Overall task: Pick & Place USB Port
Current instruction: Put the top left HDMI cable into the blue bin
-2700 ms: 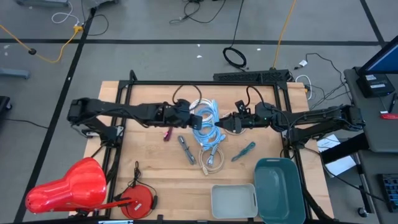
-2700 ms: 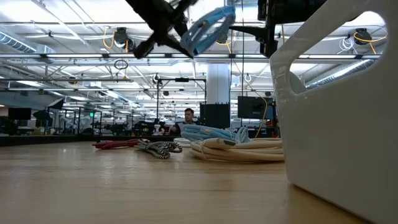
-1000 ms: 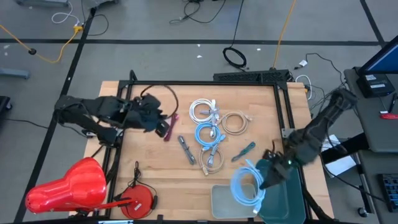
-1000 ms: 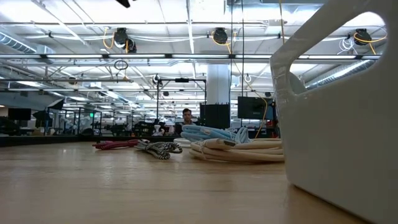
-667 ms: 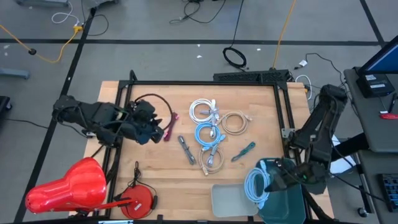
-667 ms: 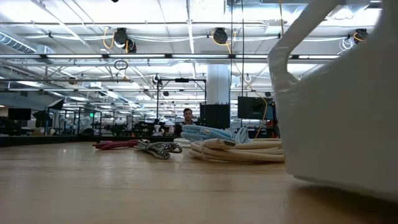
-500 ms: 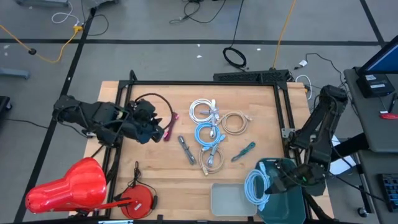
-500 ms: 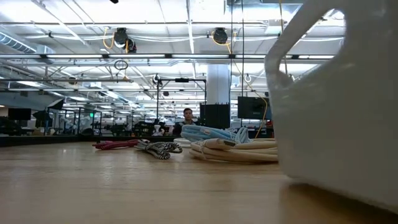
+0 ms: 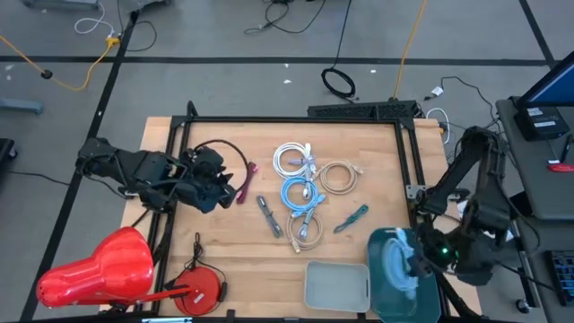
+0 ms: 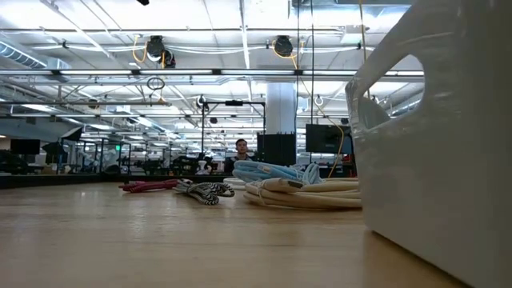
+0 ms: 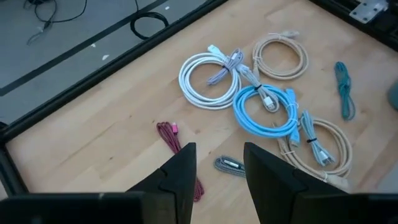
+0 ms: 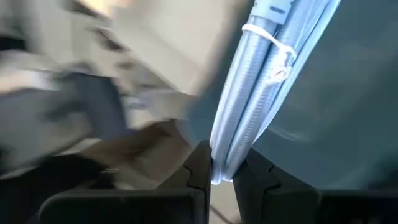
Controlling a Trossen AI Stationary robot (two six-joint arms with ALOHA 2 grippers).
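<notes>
My right gripper (image 9: 414,262) is shut on a light-blue coiled USB cable (image 9: 393,264), which hangs over the left part of the teal bin (image 9: 408,301) at the table's near right. In the right wrist view the cable (image 12: 255,93) runs away from the fingers, with the bin's inside behind it. My left gripper (image 9: 233,190) hovers open over the table's left side, with nothing between its fingers (image 11: 214,171). Several more coiled cables lie flat mid-table: white (image 9: 294,160), beige (image 9: 339,178), blue (image 9: 300,193). My right gripper pinches a bundle of the coil's strands (image 12: 229,149) between its two fingers, which lie across the strands. The fingers slant downward into the teal bin. The coil extends beyond the fingertips, a white tie (image 12: 268,46) binding it farther along. Whether it touches the bin's floor I cannot tell.
A white bin (image 9: 337,287) stands just left of the teal one and fills the low view's right (image 10: 448,144). A teal cable (image 9: 352,218), a grey striped cable (image 9: 270,216) and a magenta cable (image 9: 242,184) lie on the wood. Red items (image 9: 99,269) sit near left.
My right gripper has carried the light-blue coil from above the middle of the table to over the teal bin, and has turned and tipped on the way. The white bin rocked in the low view and stands level again.
</notes>
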